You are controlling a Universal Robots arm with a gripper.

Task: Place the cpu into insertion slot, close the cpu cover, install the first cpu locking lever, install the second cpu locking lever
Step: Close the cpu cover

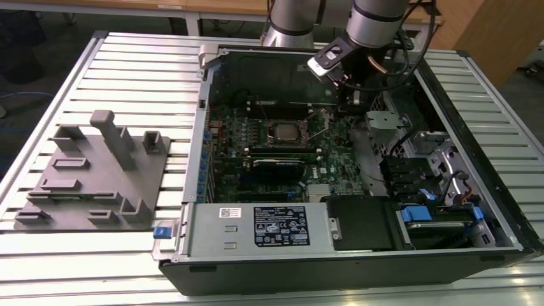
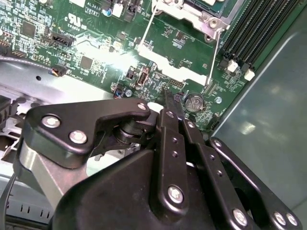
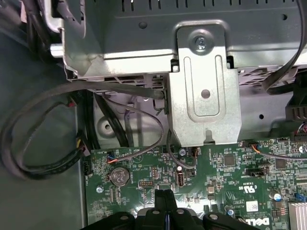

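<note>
An open computer case (image 1: pixel 340 271) lies on a slatted table (image 1: pixel 127 70). By the table's left edge in the exterior view stands a grey holder block (image 1: pixel 93 172). Toward the middle, inside the case, a green circuit board (image 1: pixel 332 166) lies flat. Near the board's centre the chip (image 1: pixel 285 132) sits in its socket (image 1: pixel 270 134), its silvery top showing through the window of the metal cover (image 2: pixel 184 10), which looks lowered over it.

In the second wrist view, a wire lever (image 2: pixel 146 33) and a second wire lever (image 2: pixel 214 55) slant out from the socket across the board; both look unhooked.

Further right, near the board's edge beside a coin battery (image 3: pixel 119 176), the gripper (image 3: pixel 165 199) points at the board, fingers pressed together with nothing between them, apart from both levers.

The work seems to be at the first lever. Done well, the closed tip would bear on the wire near its free end, press steadily, and stay clear of the small board parts and the loose cables (image 3: pixel 29 143).
</note>
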